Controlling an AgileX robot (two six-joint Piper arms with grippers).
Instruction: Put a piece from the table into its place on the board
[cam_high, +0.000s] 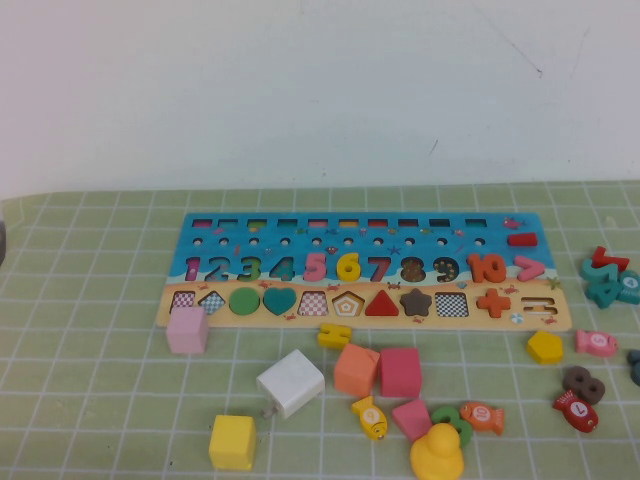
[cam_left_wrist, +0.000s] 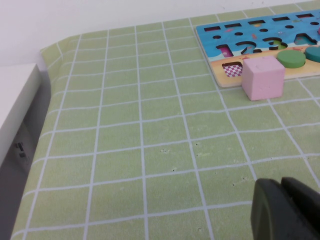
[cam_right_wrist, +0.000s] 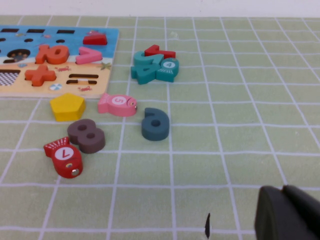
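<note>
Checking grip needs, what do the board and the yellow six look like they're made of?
The board looks like flat wood with a matte printed blue and tan face and cut-out slots. The yellow six, seated in the board, looks like painted wood, smooth. Neither claw is near; only the left claw and right claw tips show.

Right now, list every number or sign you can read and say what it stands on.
"1 2 3 4 5 6 7 8 9 10": numeral row on the board.
"+": orange piece in the board.
">": pink piece in the board.
"7": red fish.
"5": pink fish.
"4": teal fish.
"8": loose brown numeral.
Orange fish: too blurred.
Left gripper, right gripper, both above the mat: no text.
</note>
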